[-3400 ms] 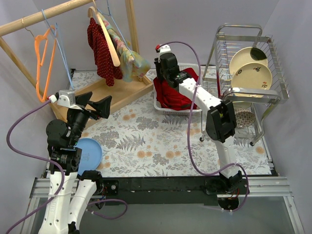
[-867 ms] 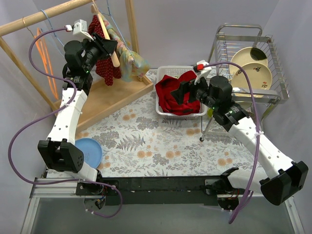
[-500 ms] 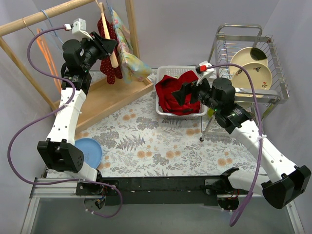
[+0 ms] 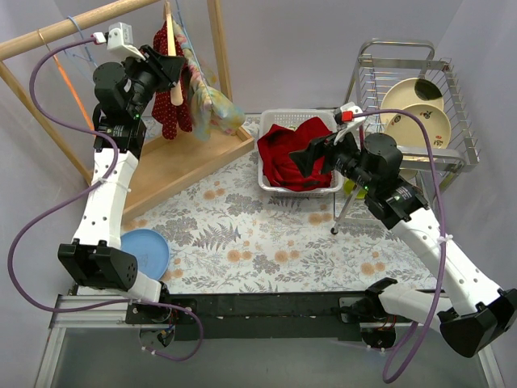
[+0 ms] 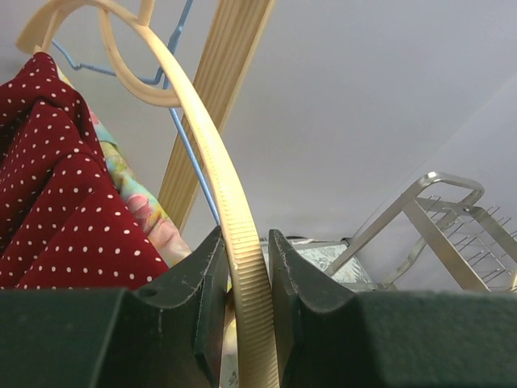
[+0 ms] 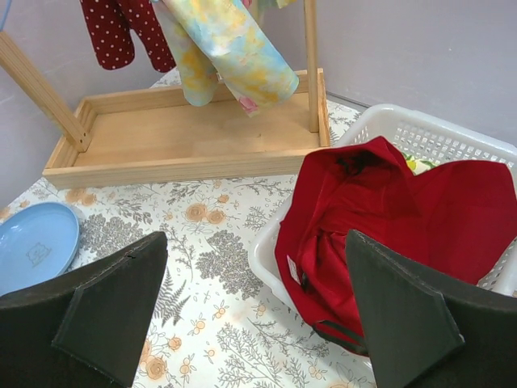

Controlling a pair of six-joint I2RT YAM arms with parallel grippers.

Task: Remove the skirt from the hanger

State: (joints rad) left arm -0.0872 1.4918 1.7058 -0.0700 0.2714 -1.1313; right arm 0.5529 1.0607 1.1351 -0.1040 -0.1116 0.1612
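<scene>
A red polka-dot skirt (image 4: 171, 113) hangs over a cream hanger (image 4: 175, 77) on the wooden rail (image 4: 73, 24) at the back left. My left gripper (image 4: 166, 69) is up at that rail, shut on the hanger's ribbed arm (image 5: 202, 137), which runs between its jaws (image 5: 245, 267). In the left wrist view the skirt (image 5: 56, 186) drapes just left of the fingers. My right gripper (image 4: 311, 153) hovers open over the right side of the laundry basket, nothing between its fingers (image 6: 254, 311). From there the skirt (image 6: 113, 32) shows at the top left.
A pastel tie-dye garment (image 4: 214, 101) hangs beside the skirt on a blue wire hanger. The rack's wooden base tray (image 4: 186, 158) lies beneath. A white basket (image 4: 279, 117) holds red cloth (image 4: 295, 153). A blue plate (image 4: 149, 250) lies front left, a dish rack (image 4: 404, 97) back right.
My left gripper closed on the cream hanger and swung its held end a little leftward; the skirt and tie-dye garment swayed with it. The right arm drifted slightly right, now open.
</scene>
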